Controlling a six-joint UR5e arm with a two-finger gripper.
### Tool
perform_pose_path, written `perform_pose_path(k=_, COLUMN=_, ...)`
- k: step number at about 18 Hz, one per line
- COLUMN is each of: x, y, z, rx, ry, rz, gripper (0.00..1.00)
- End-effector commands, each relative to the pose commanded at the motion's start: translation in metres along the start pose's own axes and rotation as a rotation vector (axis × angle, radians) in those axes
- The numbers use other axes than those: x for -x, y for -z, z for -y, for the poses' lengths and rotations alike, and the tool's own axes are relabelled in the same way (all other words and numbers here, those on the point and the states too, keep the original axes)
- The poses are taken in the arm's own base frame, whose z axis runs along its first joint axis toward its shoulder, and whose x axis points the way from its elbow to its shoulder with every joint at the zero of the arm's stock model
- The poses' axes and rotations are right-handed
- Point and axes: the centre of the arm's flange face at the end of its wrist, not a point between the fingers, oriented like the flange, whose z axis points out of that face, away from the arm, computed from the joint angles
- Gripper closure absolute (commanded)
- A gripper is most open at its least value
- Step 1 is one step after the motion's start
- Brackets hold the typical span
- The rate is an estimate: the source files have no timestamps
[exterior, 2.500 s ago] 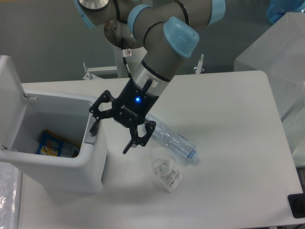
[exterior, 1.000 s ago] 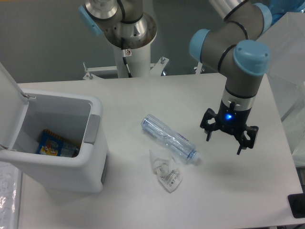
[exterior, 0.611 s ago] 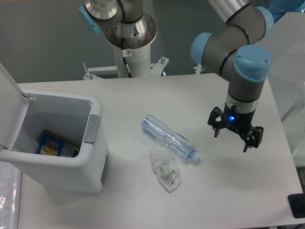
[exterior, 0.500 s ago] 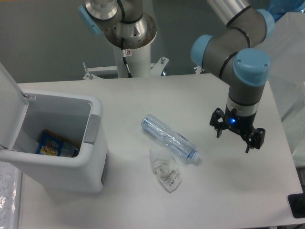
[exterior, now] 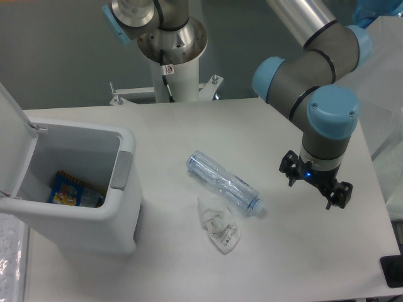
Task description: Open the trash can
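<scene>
Pincer: the pincer [exterior: 317, 188] hangs over the right part of the white surface [exterior: 296, 264], fingers spread apart and grasping nothing, a blue light lit on its body.

Nearest things: a clear plastic bottle [exterior: 223, 183] lies on its side to the pincer's left, well apart from it; a crumpled clear wrapper [exterior: 218, 228] lies just below and beside the bottle.

Trash can: the trash can [exterior: 75, 201] stands at the far left of the surface, far from the pincer. Its white lid [exterior: 11, 135] is tipped up at the left edge and the inside is exposed, with a blue and yellow packet [exterior: 71, 190] on the bottom. The grey latch button [exterior: 122, 170] sits on the rim facing the bottle.

Task standing: judged from the raised lid, the opening looks already done.

Risk: any sweep back toward the bin passes over the bottle and wrapper; a low pass could knock them along the surface or off it. A bump on the raised lid or the bin wall could drop the lid shut or shift the bin.

Change: 2.5 s ago the pincer was at the bin's rim by the latch; it has since crossed to the right side, drifting slightly down and right in the last half second. Bin, bottle and wrapper have stayed put.
</scene>
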Motion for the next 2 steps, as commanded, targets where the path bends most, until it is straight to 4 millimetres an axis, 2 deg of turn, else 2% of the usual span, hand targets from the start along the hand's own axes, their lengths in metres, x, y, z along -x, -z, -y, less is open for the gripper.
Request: perform_pose_path(k=2, x=-0.0010, y=-0.0007, z=-0.0002, rx=0.000, ry=0.000, rz=0.000, gripper=0.00)
